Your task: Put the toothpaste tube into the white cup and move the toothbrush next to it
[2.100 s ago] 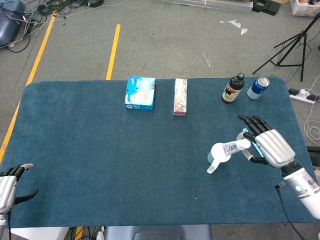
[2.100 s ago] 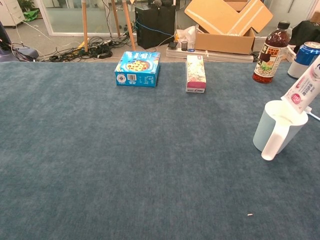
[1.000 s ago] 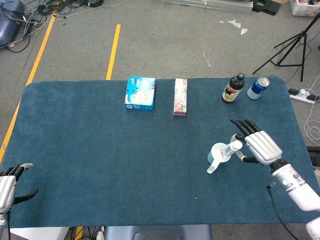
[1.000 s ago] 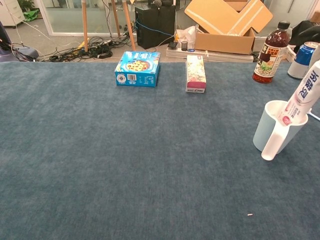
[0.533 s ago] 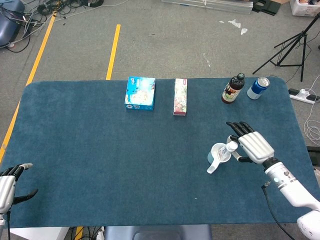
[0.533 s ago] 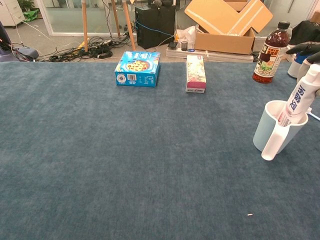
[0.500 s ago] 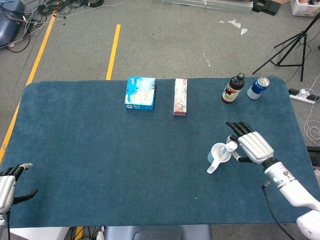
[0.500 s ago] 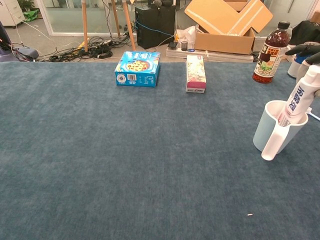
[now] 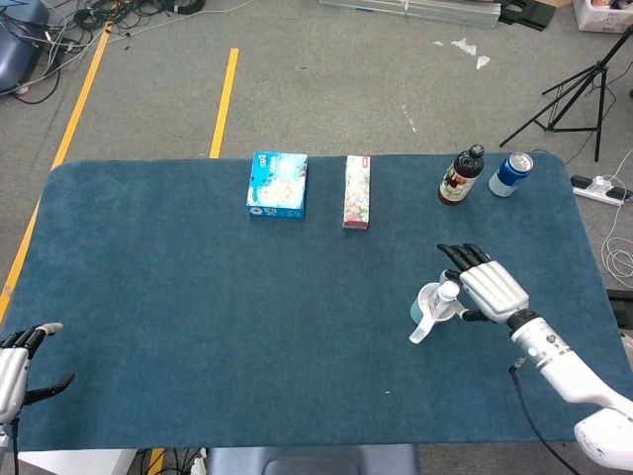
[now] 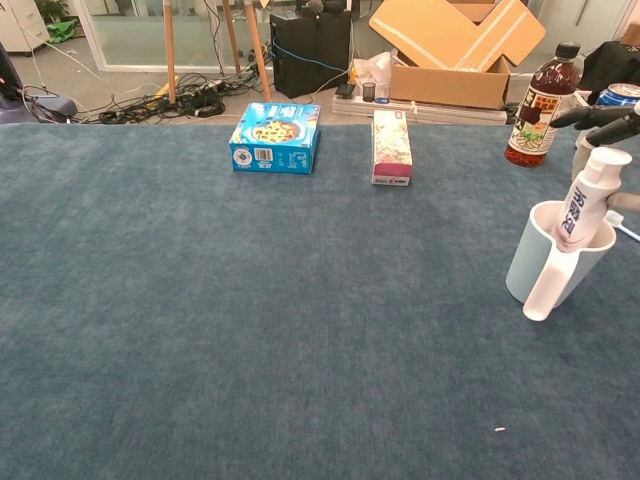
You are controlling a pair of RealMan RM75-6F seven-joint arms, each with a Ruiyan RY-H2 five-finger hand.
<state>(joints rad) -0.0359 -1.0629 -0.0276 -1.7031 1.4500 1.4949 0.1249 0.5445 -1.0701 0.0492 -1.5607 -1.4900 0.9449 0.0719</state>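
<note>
Since two seconds ago the tube (image 10: 582, 211) has gone from a steep tilt above the cup (image 10: 553, 261) to almost upright, with its lower part now inside the cup and its cap end up. The right hand (image 9: 488, 287) has moved with it toward the cup.

The cup stands on the blue table (image 9: 198, 297), well away from every edge; its handle points to the front edge. To the left of the cup the cloth is bare for a long way. Behind it, near the far edge, stand the bottle (image 10: 537, 104) and the can (image 9: 511, 173).

The right hand is just beside the cup on its right side. The dark fingers (image 9: 457, 254) are spread and reach past the far side of the tube, while thumb and index finger hold it. The cap stands clear in front of them.

The left hand (image 9: 15, 368) hovers above the near left corner, fingers apart and holding nothing, far from the cup.

The toothbrush does not show clearly in either view.
</note>
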